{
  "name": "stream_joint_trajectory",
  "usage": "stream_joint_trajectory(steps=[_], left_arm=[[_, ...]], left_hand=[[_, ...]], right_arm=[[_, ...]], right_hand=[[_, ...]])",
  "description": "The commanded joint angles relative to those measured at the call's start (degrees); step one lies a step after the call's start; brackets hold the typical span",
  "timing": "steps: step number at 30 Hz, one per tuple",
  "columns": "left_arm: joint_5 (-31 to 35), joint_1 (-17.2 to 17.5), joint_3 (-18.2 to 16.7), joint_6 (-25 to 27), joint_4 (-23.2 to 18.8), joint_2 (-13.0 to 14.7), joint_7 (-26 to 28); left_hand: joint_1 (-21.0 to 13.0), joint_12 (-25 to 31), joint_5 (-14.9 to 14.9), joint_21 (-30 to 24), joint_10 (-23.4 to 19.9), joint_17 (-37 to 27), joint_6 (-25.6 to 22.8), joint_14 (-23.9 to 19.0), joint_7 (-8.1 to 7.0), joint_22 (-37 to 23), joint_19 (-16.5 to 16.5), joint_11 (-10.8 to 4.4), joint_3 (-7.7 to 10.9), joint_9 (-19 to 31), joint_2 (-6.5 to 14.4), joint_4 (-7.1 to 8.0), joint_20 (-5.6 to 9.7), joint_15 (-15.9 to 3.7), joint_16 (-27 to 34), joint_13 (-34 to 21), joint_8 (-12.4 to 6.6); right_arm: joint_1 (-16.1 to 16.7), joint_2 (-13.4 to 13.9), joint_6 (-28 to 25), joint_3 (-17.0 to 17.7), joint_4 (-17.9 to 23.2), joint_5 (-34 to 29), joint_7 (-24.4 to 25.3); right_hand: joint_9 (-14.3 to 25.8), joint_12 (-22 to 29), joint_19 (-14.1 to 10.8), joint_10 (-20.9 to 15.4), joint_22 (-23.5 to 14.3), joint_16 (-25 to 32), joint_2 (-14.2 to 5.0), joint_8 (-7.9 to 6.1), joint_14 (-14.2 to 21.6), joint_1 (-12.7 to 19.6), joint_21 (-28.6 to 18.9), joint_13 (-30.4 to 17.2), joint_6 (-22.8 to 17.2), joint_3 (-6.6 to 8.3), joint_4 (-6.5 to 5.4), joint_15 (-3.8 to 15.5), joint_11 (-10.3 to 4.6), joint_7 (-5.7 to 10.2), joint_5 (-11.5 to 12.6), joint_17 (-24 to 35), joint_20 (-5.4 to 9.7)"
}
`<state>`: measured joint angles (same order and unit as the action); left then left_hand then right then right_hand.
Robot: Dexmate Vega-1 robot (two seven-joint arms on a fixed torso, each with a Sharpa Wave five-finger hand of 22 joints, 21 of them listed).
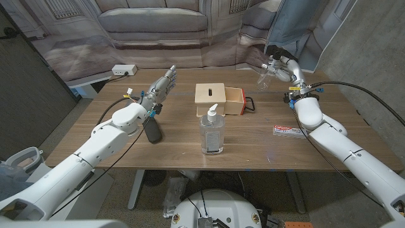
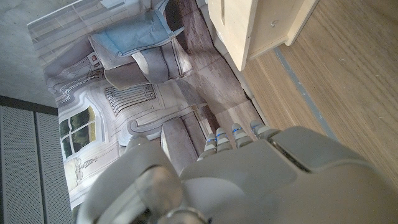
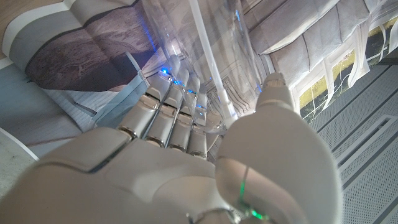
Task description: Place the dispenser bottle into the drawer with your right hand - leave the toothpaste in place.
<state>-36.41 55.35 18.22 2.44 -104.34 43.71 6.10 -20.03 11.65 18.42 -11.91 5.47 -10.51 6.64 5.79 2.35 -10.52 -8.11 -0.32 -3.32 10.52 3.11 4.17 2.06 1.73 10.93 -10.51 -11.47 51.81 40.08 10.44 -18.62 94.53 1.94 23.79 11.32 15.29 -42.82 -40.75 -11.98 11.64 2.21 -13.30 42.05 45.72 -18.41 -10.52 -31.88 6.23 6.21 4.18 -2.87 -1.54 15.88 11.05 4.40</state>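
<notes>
The dispenser bottle (image 1: pixel 212 131), clear with a white pump, stands upright on the table's front middle, with neither hand on it. Behind it is a small wooden box (image 1: pixel 211 96) with its drawer (image 1: pixel 235 101) pulled out to the right. The toothpaste (image 1: pixel 288 130) lies flat at the right. My right hand (image 1: pixel 283 65) is raised over the far right of the table and holds a clear plastic container (image 1: pixel 265 76). In the right wrist view the container (image 3: pixel 217 56), with a white tube inside, sits between the fingers (image 3: pixel 168 112) and thumb. My left hand (image 1: pixel 159 87) is at the left, fingers straight and apart, holding nothing.
A dark oblong thing (image 1: pixel 152 132) lies on the table beside my left forearm. A white power strip (image 1: pixel 124 69) sits on the table at the back left. The left wrist view shows the wooden box (image 2: pixel 249 25) beyond my left hand (image 2: pixel 267 174).
</notes>
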Motion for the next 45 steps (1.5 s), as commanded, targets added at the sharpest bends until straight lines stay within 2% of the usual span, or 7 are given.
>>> stream_joint_trajectory(steps=[1,32,45], left_arm=[[0.07,0.43,-0.19,-0.14,-0.25,0.19,0.06],[-0.35,4.03,-2.17,-0.45,-4.04,1.6,1.72],[-0.7,6.14,-3.43,-0.71,-5.36,2.14,2.75]], left_hand=[[-0.25,-0.09,-0.09,-0.12,0.06,-0.18,0.08,0.14,-0.03,-0.11,0.33,-0.07,-0.39,0.26,0.24,0.1,0.63,-0.01,-0.02,-0.21,0.17],[-0.41,-0.07,-0.12,-0.11,-0.01,-0.19,0.07,0.04,-0.07,-0.11,0.37,-0.16,-0.7,0.26,0.4,0.12,0.67,-0.04,0.0,-0.21,0.16],[-0.49,-0.07,-0.14,-0.1,-0.03,-0.19,0.0,0.15,-0.04,-0.11,0.4,0.0,-0.85,0.26,0.49,0.13,0.64,0.05,-0.05,-0.21,0.14]], right_arm=[[-0.67,-0.89,1.13,-0.73,-0.26,-0.3,-0.79],[-1.87,-1.61,1.95,-2.39,0.05,-1.09,-3.18],[-3.15,-2.04,2.39,-3.41,-0.07,-1.64,-4.33]], right_hand=[[0.22,-0.17,-0.06,-0.85,-0.14,0.1,-7.71,0.04,0.23,5.75,-0.08,-0.3,-5.06,0.13,-0.31,5.47,-0.72,4.52,-0.31,0.32,5.57],[0.26,-0.05,-1.11,-2.54,-0.17,0.6,-8.39,0.03,1.83,6.11,-0.58,-0.36,-6.38,0.14,-0.27,5.77,-0.78,4.47,-1.21,0.36,5.59],[0.26,-0.09,-1.62,-3.1,-0.16,0.68,-9.16,0.0,2.41,7.48,-0.83,-0.37,-7.07,0.83,0.36,5.72,-0.77,4.48,-1.61,0.35,5.58]])
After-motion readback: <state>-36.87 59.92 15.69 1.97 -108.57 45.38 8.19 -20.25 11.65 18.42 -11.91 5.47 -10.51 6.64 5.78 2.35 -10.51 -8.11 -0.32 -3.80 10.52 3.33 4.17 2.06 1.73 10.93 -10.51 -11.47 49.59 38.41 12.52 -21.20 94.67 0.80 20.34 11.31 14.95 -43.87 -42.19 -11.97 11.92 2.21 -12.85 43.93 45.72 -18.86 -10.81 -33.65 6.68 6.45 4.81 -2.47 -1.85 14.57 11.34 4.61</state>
